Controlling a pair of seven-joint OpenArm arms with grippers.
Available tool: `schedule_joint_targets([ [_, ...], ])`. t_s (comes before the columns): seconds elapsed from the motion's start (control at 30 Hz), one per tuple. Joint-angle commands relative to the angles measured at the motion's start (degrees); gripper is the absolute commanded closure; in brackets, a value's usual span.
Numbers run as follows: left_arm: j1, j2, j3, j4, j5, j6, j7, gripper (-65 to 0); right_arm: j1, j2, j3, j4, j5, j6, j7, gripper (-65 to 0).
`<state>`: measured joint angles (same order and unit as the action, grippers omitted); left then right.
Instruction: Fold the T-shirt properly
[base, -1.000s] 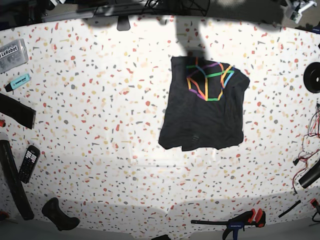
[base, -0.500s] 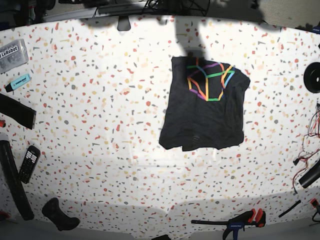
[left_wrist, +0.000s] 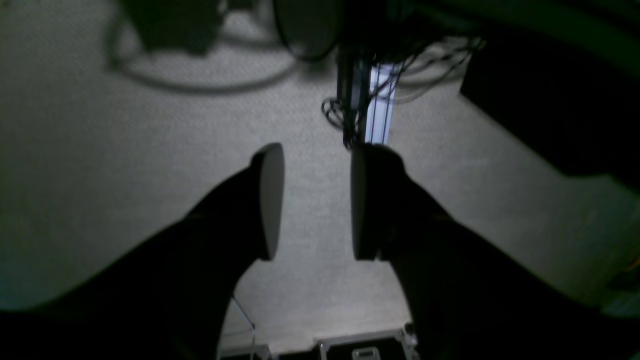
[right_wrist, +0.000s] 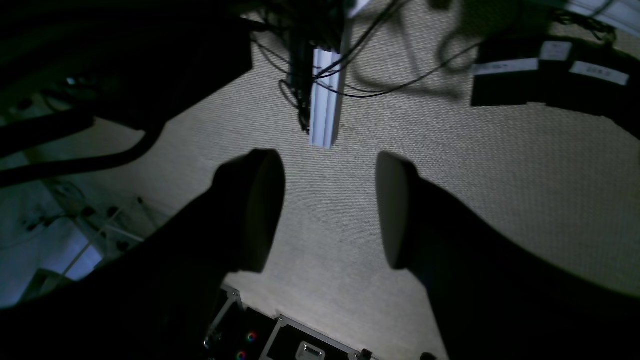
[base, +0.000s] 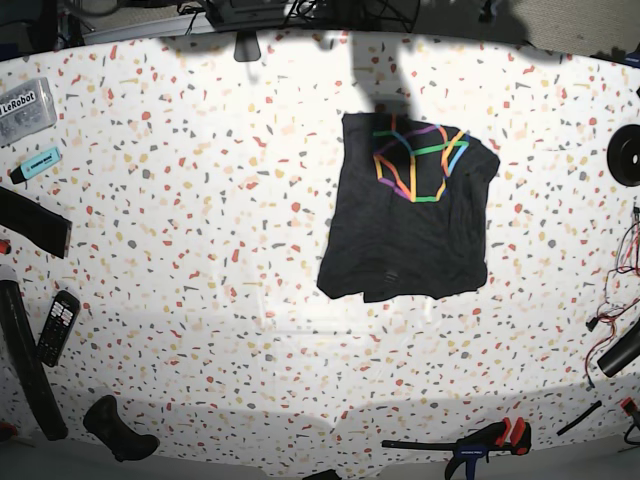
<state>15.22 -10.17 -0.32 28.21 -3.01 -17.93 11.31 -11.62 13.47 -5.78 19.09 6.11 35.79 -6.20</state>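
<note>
On the speckled table (base: 200, 200), the folded T-shirt (base: 405, 235) lies unmoved since the earlier frame. Left gripper (left_wrist: 312, 200) and right gripper (right_wrist: 330, 207) both hang parted, holding nothing, above carpet.

Terrazzo-speckled white table (base: 200, 200). On it: folded black T-shirt (base: 410, 230), print side up, right of ctr. Left edge: teal marker (base: 36, 163), remote control, labelled clear box (base: 24, 110). Front edge: bar clamp (base: 470, 440).
</note>
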Motion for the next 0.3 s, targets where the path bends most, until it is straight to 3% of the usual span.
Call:
schedule_joint_targets([
  [0.0,0.2,-0.3,-0.1,0.2,0.0,-0.1,-0.3,-21.5,-0.3,0.3,0.0,-0.1,0.0,0.2,0.6,-31.4],
  [0.27,-0.1,-0.3,-0.1,0.2,0.0,-0.1,-1.0,-21.5,-0.3,0.5,0.0,-0.1,0.0,0.2,0.8,-31.4],
])
